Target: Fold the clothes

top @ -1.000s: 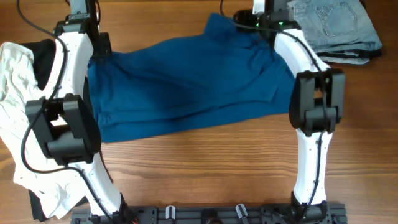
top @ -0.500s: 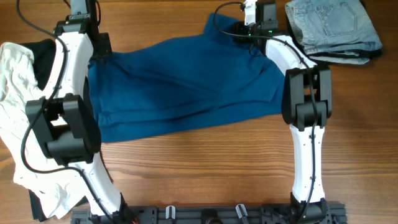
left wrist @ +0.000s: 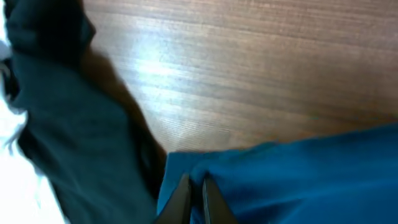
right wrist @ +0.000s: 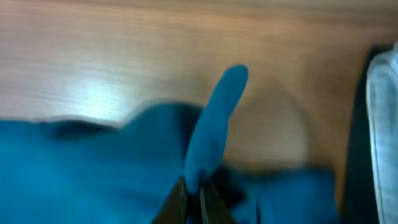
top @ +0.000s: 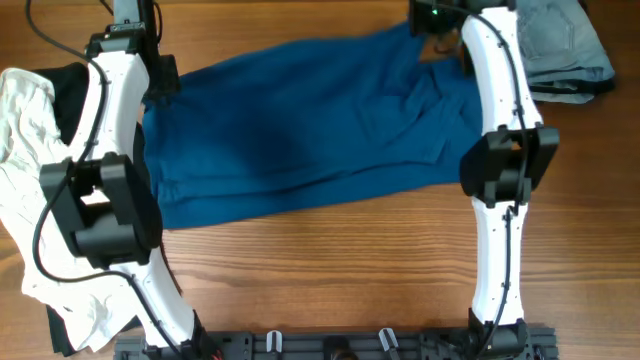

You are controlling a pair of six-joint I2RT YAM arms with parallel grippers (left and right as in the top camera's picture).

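Observation:
A blue garment (top: 300, 130) lies spread across the middle of the wooden table. At its far left corner my left gripper (top: 160, 78) is shut on the cloth; the left wrist view shows the fingertips (left wrist: 193, 182) pinching the blue edge (left wrist: 298, 180). My right gripper (top: 437, 30) is at the far right corner. In the right wrist view its jaws (right wrist: 193, 185) are shut on a fold of the blue cloth (right wrist: 214, 118) that stands up out of them. The far edge runs fairly straight between the two grippers.
A white garment (top: 25, 160) with a black one (top: 70, 95) under it lies heaped at the left. Folded jeans (top: 570, 45) sit at the far right corner, close to the right gripper. The black cloth (left wrist: 62, 118) lies right beside the left jaws.
My right gripper has shut on the blue garment's far right corner and moved right and back, pulling the bunched corner out flatter. The left arm has not moved.

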